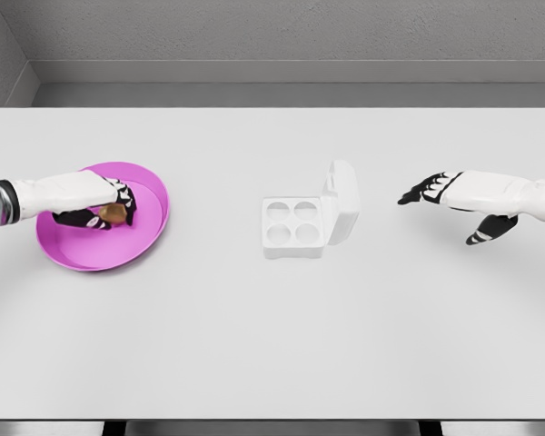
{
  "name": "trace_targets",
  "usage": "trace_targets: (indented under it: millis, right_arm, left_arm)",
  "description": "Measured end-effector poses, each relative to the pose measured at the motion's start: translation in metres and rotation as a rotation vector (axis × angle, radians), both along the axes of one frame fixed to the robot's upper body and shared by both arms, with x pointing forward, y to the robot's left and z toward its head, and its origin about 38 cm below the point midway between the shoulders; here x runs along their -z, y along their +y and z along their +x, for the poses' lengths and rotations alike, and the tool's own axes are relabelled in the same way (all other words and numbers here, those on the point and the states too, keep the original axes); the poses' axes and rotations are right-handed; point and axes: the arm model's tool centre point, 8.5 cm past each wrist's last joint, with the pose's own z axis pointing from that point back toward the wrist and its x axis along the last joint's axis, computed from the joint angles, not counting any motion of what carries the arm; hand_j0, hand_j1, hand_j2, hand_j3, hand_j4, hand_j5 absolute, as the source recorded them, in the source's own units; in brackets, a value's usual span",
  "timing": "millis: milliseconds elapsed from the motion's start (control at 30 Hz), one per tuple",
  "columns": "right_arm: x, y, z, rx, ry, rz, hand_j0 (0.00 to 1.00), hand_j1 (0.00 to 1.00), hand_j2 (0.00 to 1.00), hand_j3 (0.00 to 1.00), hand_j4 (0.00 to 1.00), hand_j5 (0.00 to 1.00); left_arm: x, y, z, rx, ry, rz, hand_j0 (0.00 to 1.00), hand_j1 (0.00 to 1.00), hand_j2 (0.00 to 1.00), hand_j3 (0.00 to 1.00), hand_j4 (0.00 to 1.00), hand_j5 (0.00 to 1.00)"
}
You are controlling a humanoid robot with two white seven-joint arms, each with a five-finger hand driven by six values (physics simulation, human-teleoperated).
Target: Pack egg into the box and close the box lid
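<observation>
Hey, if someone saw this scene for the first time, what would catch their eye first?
The bright pink bowl at the table's left stands out most, with the left hand curled around a brown egg inside it. At the middle sits a white egg box, its lid standing open and all four cups empty. The right hand hovers open at the right.

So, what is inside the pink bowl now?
Inside the pink bowl lies a brown egg, with the left hand closed around it. The hand covers part of the egg and the bowl floor below it.
</observation>
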Motion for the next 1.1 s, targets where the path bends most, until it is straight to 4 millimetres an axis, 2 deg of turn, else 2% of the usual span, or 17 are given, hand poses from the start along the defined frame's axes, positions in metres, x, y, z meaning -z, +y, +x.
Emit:
trace_targets:
  millis: [400, 467, 833, 1100]
  right_arm:
    - [0.0, -0.001, 0.001, 0.007, -0.002, 0.006, 1.0, 1.0, 1.0, 1.0, 1.0, 1.0]
    - [0.0, -0.001, 0.002, 0.008, -0.003, 0.007, 1.0, 1.0, 1.0, 1.0, 1.0, 1.0]
    - [0.0, -0.001, 0.002, 0.008, -0.005, 0.008, 1.0, 1.0, 1.0, 1.0, 1.0, 1.0]
    - [0.0, -0.001, 0.002, 0.008, -0.005, 0.009, 1.0, 1.0, 1.0, 1.0, 1.0, 1.0]
  left_arm:
    - [-0.001, -0.003, 0.0, 0.004, -0.002, -0.007, 0.39, 0.39, 0.39, 0.39, 0.39, 0.39]
    - [-0.006, -0.006, 0.001, 0.02, -0.014, -0.001, 0.39, 0.39, 0.39, 0.39, 0.39, 0.39]
    - [-0.037, -0.036, -0.004, 0.115, -0.094, -0.053, 0.38, 0.38, 0.38, 0.38, 0.38, 0.38]
    - [-0.043, -0.066, -0.005, 0.176, -0.121, -0.109, 0.38, 0.38, 0.38, 0.38, 0.38, 0.38]
